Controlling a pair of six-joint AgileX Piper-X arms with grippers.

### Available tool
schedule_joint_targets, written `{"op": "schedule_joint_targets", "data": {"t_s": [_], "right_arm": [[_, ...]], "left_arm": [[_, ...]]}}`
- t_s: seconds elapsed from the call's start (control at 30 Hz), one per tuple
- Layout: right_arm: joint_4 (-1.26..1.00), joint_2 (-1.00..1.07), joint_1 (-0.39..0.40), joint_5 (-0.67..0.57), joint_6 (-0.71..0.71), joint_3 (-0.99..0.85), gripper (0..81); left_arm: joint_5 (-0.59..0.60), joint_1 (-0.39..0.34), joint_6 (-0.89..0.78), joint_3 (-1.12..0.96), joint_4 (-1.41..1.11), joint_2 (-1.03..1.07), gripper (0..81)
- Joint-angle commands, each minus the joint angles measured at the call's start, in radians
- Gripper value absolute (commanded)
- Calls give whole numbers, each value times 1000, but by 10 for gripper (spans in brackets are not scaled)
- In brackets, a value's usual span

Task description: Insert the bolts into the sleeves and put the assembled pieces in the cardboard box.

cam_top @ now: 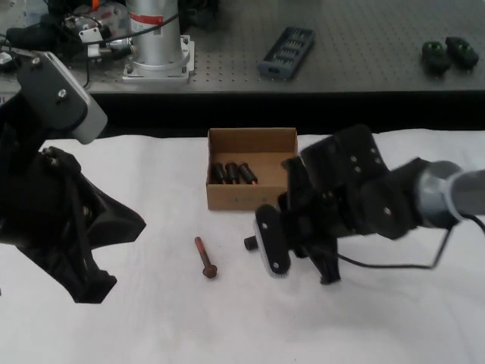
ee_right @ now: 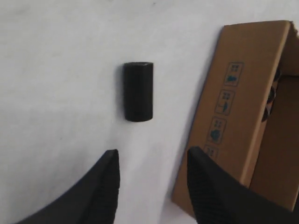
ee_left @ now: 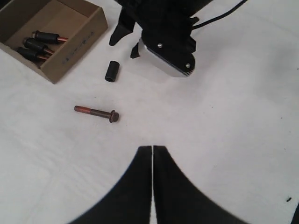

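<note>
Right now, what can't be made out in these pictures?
- Cardboard box: right corner hidden behind the right arm, high view.
- Assembled pieces: too small to judge bolt seating, high view.
- Sleeve: partly hidden by that arm, high view.

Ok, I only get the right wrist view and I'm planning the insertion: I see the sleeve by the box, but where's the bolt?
Observer: The bolt lies loose on the white cloth in front of the cardboard box, apart from the sleeve, on the left arm's side.
Operator: Could the other arm take it?
Observer: The left end effector is shut, holding nothing, above the cloth near the bolt.
Operator: Anything boxed yet?
Observer: Three assembled pieces lie side by side inside.
</note>
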Motion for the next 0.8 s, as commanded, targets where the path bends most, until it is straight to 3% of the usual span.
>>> {"op": "schedule_joint_targets", "data": {"t_s": [0.0,0.13,0.33,0.57,0.77], "right_arm": [[2,30,0,-26,-7,-56,355],[95,55,0,-80,-7,-112,355],[135,55,2,-156,-7,-130,254],[249,55,10,-230,-7,-130,253],[206,55,24,-242,-7,-130,253]], "left_arm": [[-3,1,10,1,8,-9,7],[-3,1,16,11,8,-9,7],[-3,4,21,13,2,-7,7],[-3,22,36,13,1,-7,7],[-3,24,36,13,1,-7,7]]}}
